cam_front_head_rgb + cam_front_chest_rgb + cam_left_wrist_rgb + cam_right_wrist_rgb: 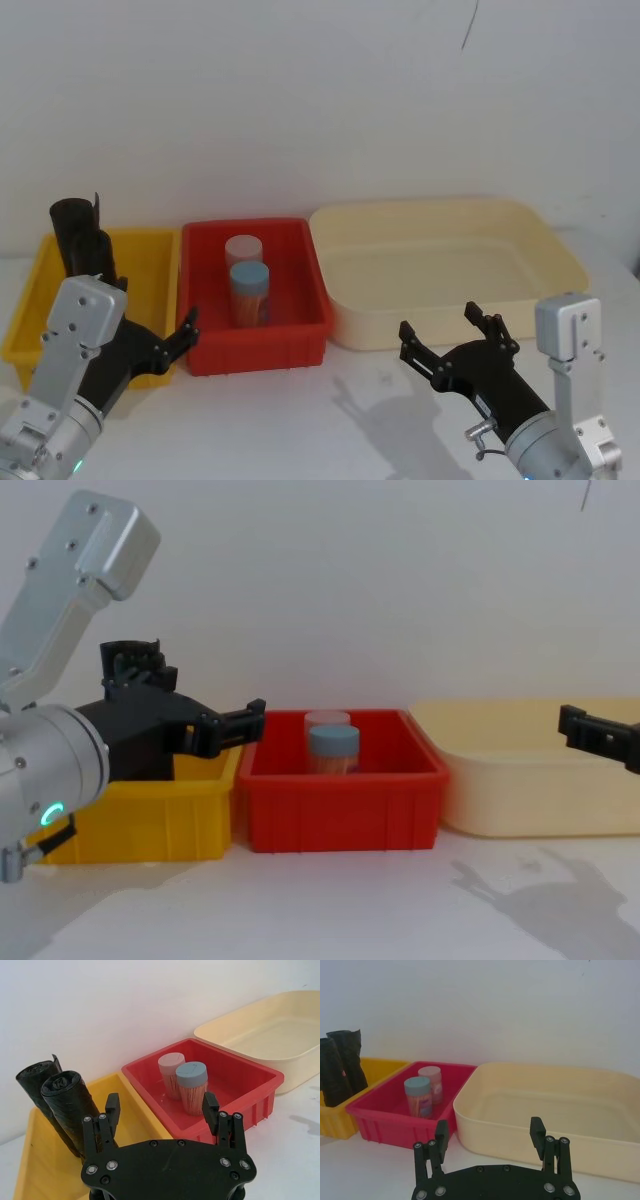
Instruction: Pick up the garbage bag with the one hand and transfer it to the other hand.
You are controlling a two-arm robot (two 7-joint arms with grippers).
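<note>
Garbage bag [70, 1102] in yellow bin [137, 1112] (clearest in left wrist view); left end effector [161, 1098], right end effector [489, 1125] wide.

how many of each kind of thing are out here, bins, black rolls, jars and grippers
bins: 3 (yellow bin, red bin, cream bin)
black rolls: 2 (garbage bag, ragged-topped roll, both in the yellow bin)
jars: 2 (blue-lidded jar, pale-lidded jar, both in the red bin)
grippers: 2 (left gripper, right gripper, both open)
total: 9
</note>
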